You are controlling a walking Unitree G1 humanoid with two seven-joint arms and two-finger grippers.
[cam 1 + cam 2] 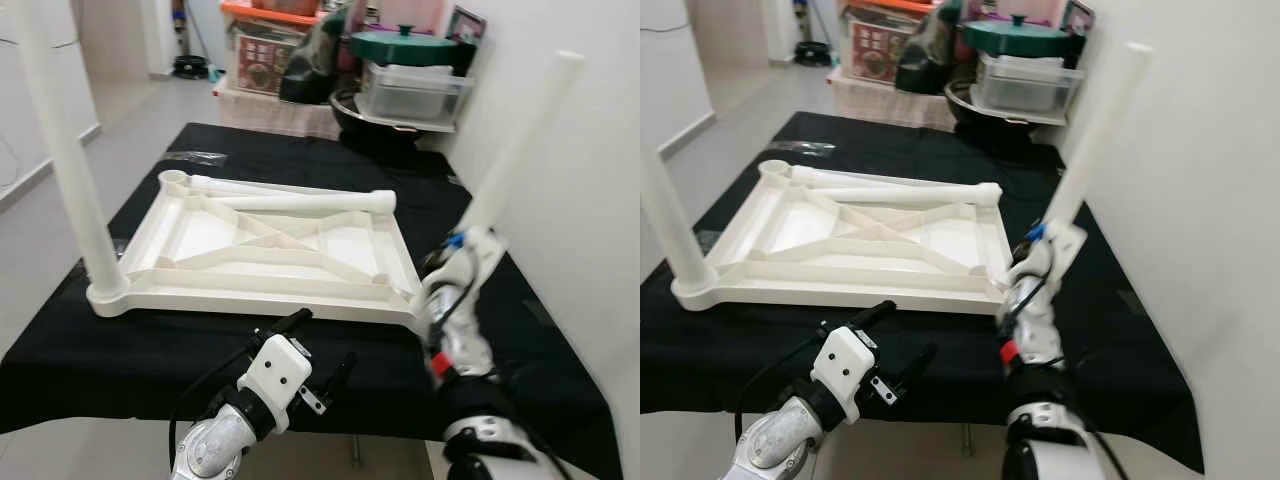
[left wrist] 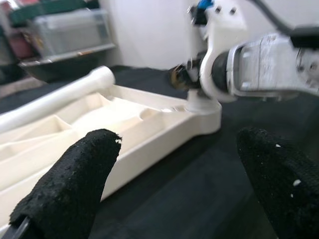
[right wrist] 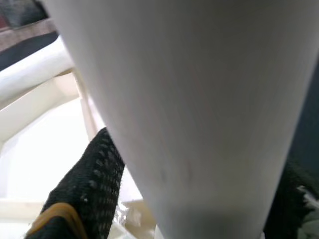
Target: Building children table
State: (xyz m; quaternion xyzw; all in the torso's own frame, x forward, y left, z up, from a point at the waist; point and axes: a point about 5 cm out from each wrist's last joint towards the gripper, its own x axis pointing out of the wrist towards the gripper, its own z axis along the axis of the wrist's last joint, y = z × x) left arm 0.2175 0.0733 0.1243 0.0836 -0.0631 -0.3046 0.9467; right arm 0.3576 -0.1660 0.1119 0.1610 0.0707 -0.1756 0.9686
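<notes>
White plastic children's tabletop: lay upside down on black-covered worktop.
Long white plastic table leg: tilted at near right corner socket, pinched by right gripper fingers.
Risk: slanted leg could jam or slip out.
Left gripper: fingers spread, low before near edge.

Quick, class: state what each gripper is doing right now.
Left gripper: open, empty, above the black cloth.
Right gripper: shut on the white plastic table leg at the tabletop's corner.
</notes>
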